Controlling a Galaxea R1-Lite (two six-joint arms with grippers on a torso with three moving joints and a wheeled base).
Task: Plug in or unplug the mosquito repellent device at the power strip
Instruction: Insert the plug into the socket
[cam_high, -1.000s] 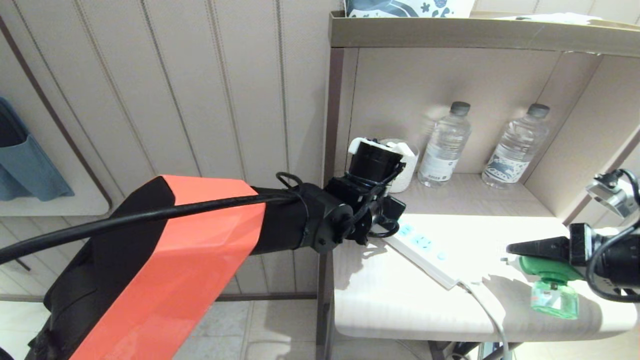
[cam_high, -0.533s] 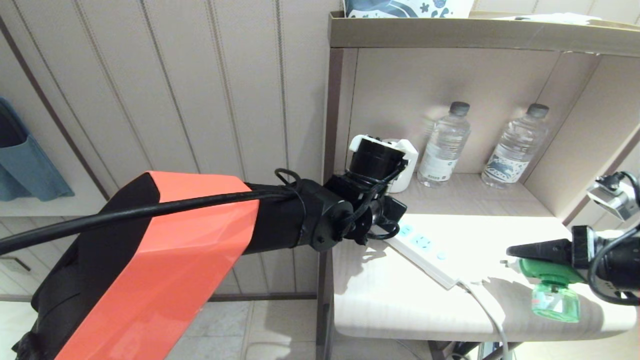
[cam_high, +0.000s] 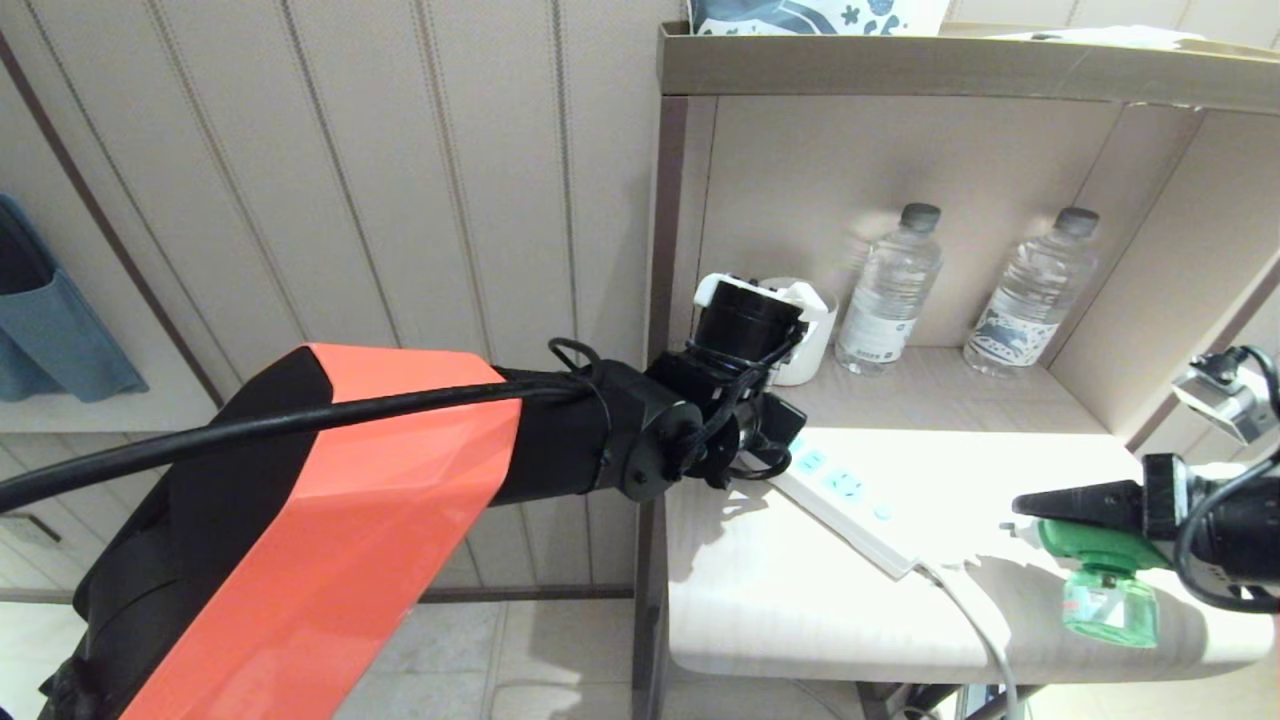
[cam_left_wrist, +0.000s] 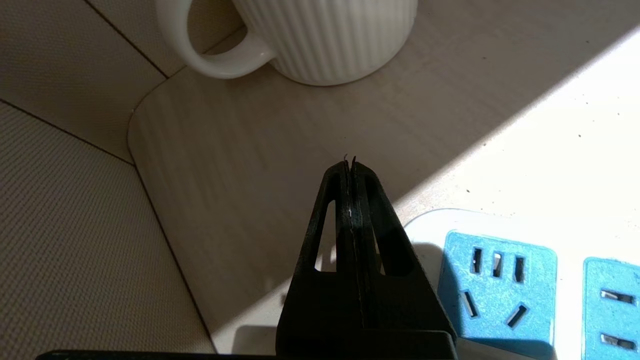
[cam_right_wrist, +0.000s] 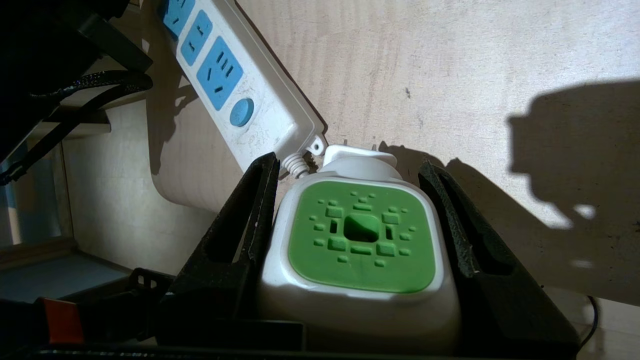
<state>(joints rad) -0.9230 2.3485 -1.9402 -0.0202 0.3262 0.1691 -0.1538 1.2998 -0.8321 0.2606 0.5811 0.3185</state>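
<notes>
Little has moved since the earlier frames: both arms sit almost where they were.
Right tool (cam_right_wrist: 350, 200) pinches the mosquito repellent device (cam_right_wrist: 357, 250) by its white sides above the desk (cam_high: 780, 590), well apart from the sockets, beside the cord end of the power strip (cam_high: 850, 510). Left tool (cam_left_wrist: 351, 167), pressed together, hovers at the strip's far end, next to a white mug (cam_left_wrist: 310, 35). Two water bottles (cam_high: 890, 290) stand at the back of the shelf.

Harsh sunlight glare, hard shadows, sharp focus
</notes>
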